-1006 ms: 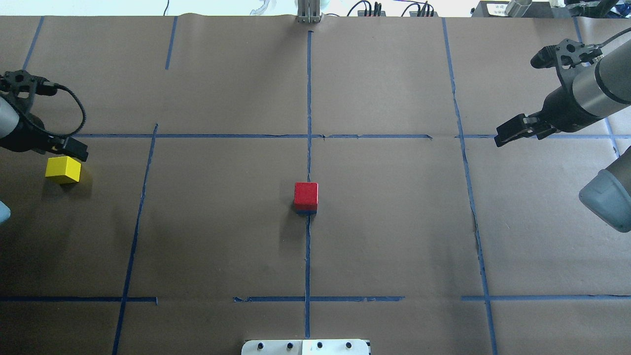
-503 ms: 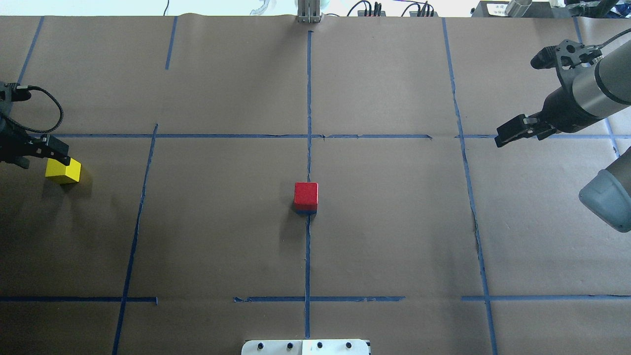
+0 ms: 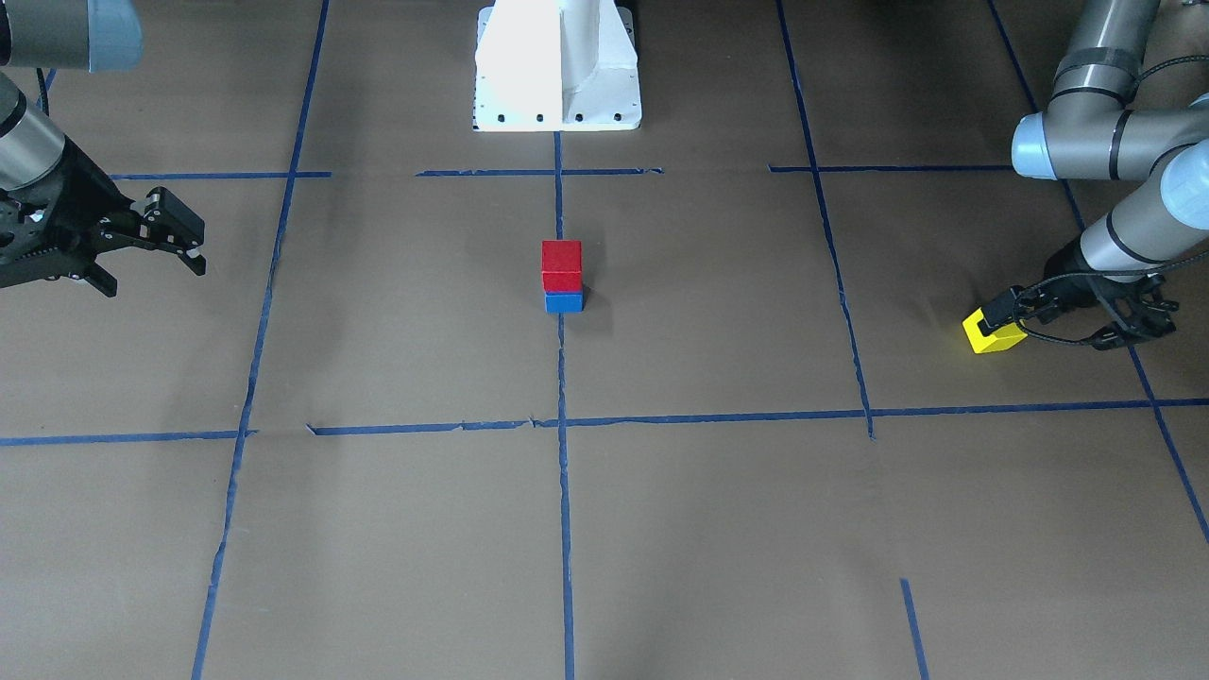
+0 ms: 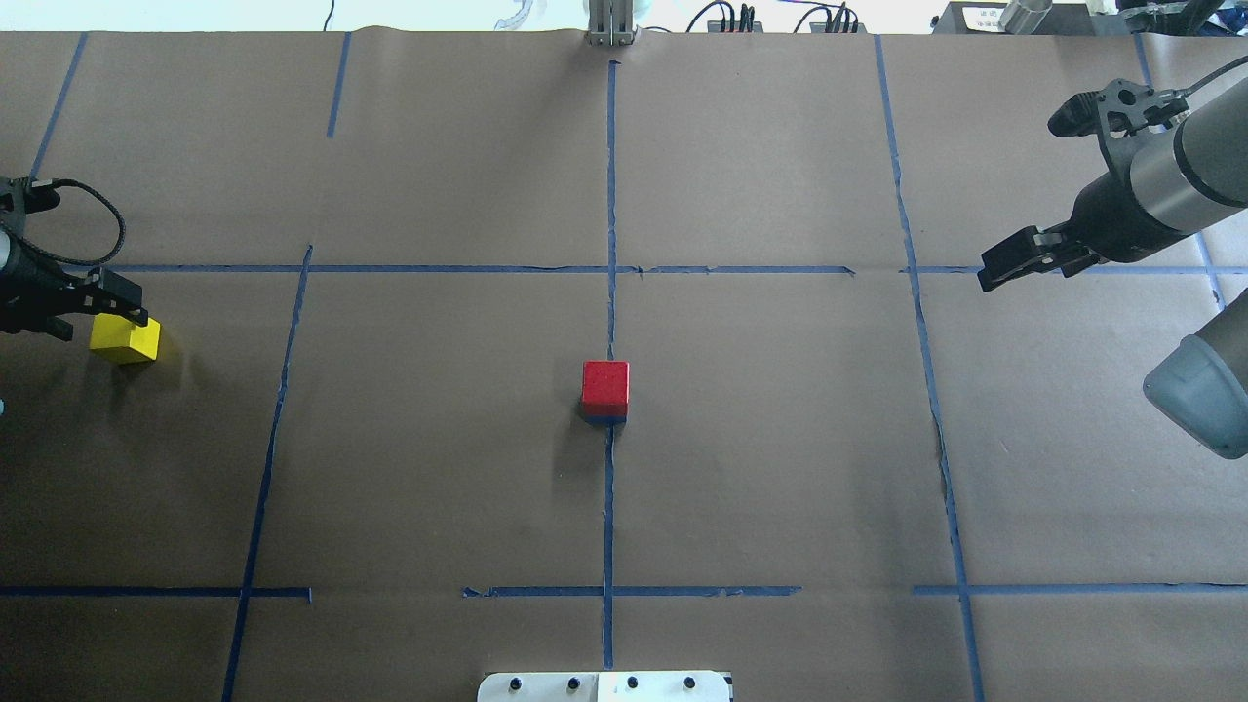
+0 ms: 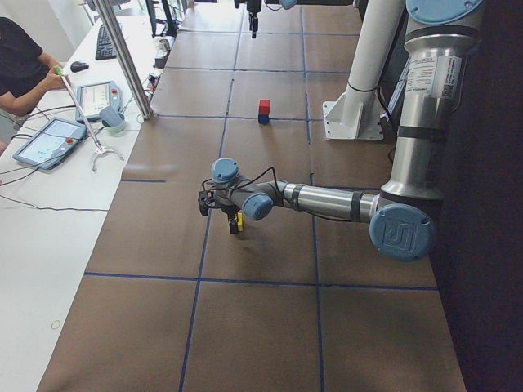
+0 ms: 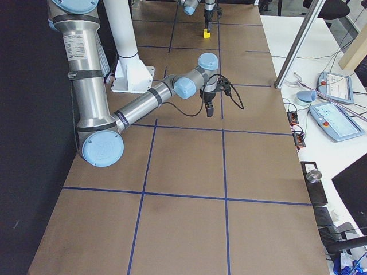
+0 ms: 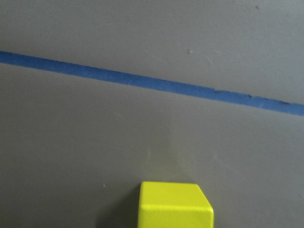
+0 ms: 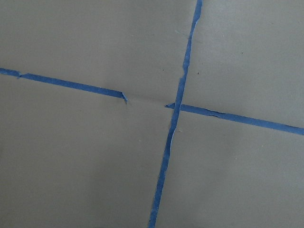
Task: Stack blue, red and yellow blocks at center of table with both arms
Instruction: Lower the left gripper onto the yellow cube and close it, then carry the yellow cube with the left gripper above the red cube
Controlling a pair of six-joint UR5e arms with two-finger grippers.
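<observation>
Left arm low and stretched flat at 9 o'clock edge of desk (image 4: 439, 468); left fingers (image 4: 119, 297) down at yellow block (image 4: 127, 341), open, not clamped. At centre, red block (image 4: 605, 383) sits on blue block (image 3: 564, 302). Right arm raised at 2 o'clock, right fingers (image 4: 1009, 259) apart

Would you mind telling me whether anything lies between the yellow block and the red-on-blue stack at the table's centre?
Nothing visible does: between the yellow block and the red block atop the blue block lies only brown paper crossed by flat blue tape lines.
</observation>
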